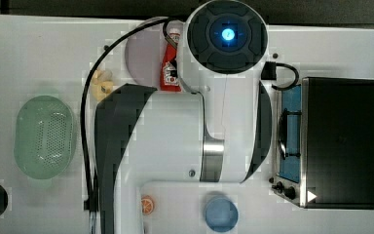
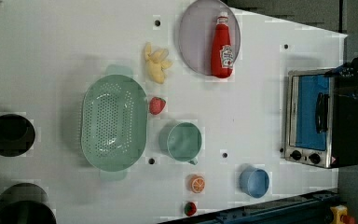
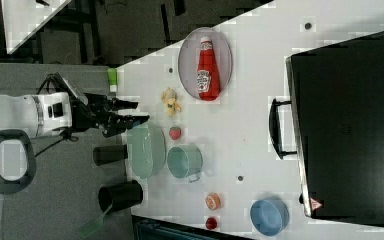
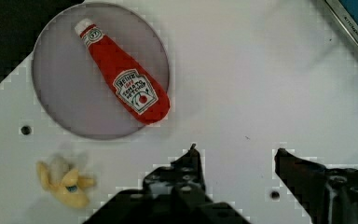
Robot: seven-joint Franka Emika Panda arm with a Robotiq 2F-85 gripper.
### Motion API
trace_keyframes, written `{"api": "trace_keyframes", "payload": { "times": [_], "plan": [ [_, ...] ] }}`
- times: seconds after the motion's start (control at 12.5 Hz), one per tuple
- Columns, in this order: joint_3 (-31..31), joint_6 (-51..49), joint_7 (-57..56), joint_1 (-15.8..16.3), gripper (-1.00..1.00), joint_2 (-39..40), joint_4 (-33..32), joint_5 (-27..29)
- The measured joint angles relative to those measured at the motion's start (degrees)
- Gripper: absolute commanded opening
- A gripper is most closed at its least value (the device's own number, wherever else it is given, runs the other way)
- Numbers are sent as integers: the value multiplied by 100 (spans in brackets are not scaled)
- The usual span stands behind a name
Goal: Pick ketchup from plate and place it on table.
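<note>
The ketchup (image 4: 126,74), a slim red bottle with a white cap, lies flat on the pale lilac plate (image 4: 70,93), its base reaching the rim. My gripper (image 4: 237,151) hovers over the bare white table (image 4: 261,70) beside the plate, open, with nothing between its fingers. In the left view the ketchup (image 2: 222,46) rests on the right half of the plate (image 2: 196,37). The right view has the ketchup (image 3: 208,65) on the plate (image 3: 187,60) and my gripper (image 3: 137,112) well off the table surface. My arm hides part of the ketchup (image 1: 170,73) and plate (image 1: 143,53) in the top view.
A toy banana (image 2: 157,63) lies close to the plate. A strawberry (image 2: 157,105), mint basket (image 2: 114,122) and green cup (image 2: 184,142) sit mid-table. A toaster oven (image 2: 319,116) stands at the left view's right, with a blue bowl (image 2: 254,182) and orange (image 2: 196,183) nearby.
</note>
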Motion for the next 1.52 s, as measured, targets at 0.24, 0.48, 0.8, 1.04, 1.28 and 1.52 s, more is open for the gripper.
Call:
{"api": "trace_keyframes", "payload": {
  "times": [0.24, 0.48, 0.8, 1.04, 1.28, 1.52],
  "plan": [
    [300, -997, 30, -316, 100, -932, -755, 72],
    [386, -808, -236, -379, 100, -1154, -509, 11],
    [483, -327, -880, -426, 100, -437, -285, 44],
    [616, 253, -1340, -436, 100, 540, -364, 20],
    [622, 704, -1992, -420, 100, 1370, -560, -22],
    [689, 1267, -2658, -403, 100, 1868, -599, -22]
  ]
}}
